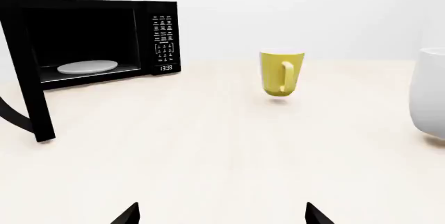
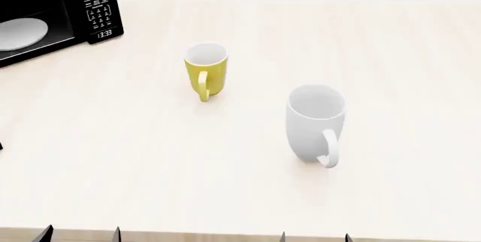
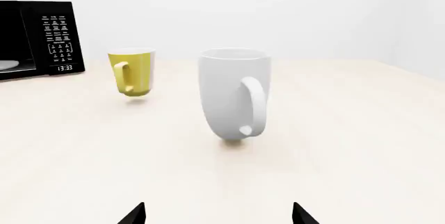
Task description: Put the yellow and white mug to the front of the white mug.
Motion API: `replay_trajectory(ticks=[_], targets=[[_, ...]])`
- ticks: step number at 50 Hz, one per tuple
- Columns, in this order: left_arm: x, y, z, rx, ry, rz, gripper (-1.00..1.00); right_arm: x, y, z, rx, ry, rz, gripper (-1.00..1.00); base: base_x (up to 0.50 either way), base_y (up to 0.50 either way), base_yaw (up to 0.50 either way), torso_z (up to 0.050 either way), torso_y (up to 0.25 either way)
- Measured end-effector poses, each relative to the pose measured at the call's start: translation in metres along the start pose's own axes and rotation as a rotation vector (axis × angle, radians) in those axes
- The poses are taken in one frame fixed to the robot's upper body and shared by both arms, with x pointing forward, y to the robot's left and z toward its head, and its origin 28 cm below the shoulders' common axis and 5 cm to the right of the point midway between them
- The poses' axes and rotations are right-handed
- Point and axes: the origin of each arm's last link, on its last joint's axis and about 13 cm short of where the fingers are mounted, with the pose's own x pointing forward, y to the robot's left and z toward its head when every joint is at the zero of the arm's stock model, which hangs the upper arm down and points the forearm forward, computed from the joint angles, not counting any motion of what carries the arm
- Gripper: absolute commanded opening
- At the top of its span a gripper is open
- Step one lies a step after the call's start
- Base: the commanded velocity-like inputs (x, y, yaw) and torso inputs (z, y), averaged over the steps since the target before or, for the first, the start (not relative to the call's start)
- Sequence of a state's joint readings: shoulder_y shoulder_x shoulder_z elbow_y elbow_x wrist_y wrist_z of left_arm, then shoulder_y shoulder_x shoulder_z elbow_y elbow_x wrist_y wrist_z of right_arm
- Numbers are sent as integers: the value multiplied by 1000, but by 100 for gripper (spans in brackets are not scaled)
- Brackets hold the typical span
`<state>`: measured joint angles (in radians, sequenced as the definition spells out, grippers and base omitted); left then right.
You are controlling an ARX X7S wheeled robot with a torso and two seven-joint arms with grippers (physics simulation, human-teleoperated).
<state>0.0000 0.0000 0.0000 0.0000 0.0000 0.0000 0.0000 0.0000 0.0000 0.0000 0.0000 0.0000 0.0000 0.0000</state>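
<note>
The yellow and white mug is standing on the table, left of and farther back than the white mug, well apart from it. The microwave is sitting at the far left corner, door open, with a plate lying inside. Both mugs' handles are facing the near side.

Yellow mug: small, white inside, upright on table, handle toward robot. White mug: taller, upright, nearer and right of it, well apart.
</note>
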Motion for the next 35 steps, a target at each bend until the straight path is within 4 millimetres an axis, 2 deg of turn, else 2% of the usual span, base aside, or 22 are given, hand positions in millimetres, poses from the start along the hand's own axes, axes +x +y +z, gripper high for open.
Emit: replay_trajectory(ticks=[21, 29, 35], targets=[[-1, 1, 3, 11, -7, 2, 100, -1, -6, 6, 33, 3, -73, 100, 0, 0, 0, 0, 0], [-1, 3, 7, 28, -17, 2, 100, -4, -22, 20, 36, -14, -143, 100, 0, 0, 0, 0, 0], [-5, 6, 17, 40, -44, 3, 100, -10, -34, 31, 42, -29, -198, 100, 0, 0, 0, 0, 0]])
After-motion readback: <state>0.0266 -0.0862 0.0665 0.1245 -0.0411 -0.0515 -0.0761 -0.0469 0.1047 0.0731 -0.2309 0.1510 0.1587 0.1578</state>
